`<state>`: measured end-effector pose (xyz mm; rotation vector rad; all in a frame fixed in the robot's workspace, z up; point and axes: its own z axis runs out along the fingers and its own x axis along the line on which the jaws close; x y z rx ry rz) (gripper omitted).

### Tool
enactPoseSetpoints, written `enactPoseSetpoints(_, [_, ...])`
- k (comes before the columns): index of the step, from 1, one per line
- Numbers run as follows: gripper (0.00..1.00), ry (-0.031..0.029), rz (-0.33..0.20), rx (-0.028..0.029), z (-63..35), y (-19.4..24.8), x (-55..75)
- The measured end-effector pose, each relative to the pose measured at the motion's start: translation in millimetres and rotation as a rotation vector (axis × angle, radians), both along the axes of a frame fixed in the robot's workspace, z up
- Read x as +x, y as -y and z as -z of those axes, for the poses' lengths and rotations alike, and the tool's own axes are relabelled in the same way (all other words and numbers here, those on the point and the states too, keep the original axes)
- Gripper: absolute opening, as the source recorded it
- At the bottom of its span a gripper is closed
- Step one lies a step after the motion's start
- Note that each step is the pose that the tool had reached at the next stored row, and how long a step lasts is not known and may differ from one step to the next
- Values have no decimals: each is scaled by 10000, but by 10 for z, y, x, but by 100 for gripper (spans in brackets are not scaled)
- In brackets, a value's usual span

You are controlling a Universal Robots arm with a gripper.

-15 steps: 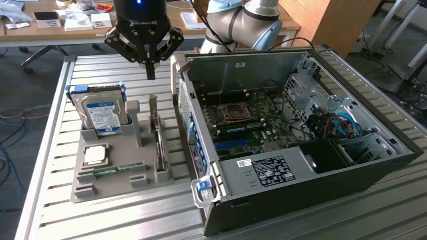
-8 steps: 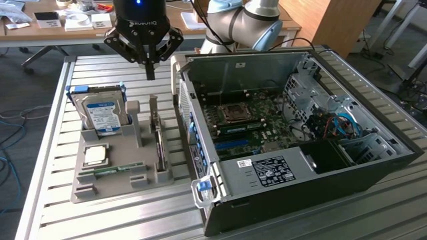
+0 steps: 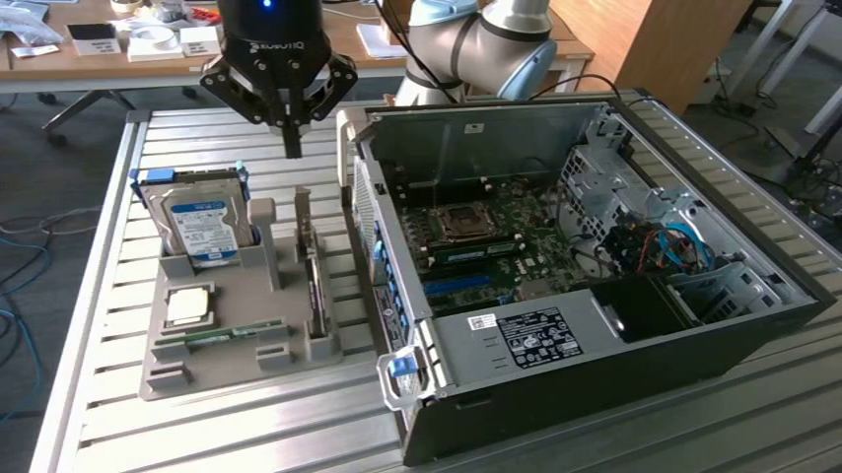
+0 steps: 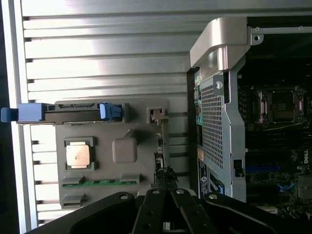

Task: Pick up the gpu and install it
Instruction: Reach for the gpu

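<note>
I see the black two-finger gripper (image 3: 292,146) with jaws closed on nothing, hovering above the far end of the grey plastic parts tray (image 3: 172,379). The thin black-faced gpu card (image 3: 314,286) stands on edge in the tray slot nearest the open black computer case (image 3: 593,384), not installed.

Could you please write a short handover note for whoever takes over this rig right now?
Gripper: shut, empty, hovering above the grey tray, roughly in line with the gpu.
Gpu: standing on edge in its tray slot, beside the open computer case; not gripped.
Done: nothing visible beyond the arm being placed over the tray.
Left: the gpu is not yet picked up and not yet installed in the case.
</note>
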<state>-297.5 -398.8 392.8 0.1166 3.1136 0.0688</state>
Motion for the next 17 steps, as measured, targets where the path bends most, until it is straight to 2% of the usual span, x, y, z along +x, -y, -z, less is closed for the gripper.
enactPoseSetpoints(17, [11,-1,-1,0,0,1,-46])
